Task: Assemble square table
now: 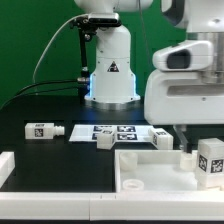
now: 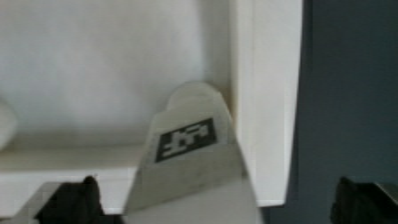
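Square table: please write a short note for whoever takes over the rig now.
Gripper: open, either side of one leg, not gripping it.
Table top: at the front, rim up; that leg is inside, beside the rim.
Another leg lies loose on the exterior view's left; two white blocks, probably legs, beside the marker board.
Done: no leg visibly fixed. Left: fitting the legs.

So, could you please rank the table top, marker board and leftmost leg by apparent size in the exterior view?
1. the table top, clearly largest
2. the marker board, wider than the leg
3. the leftmost leg, smallest
The table top lies nearest the camera, which exaggerates its lead.
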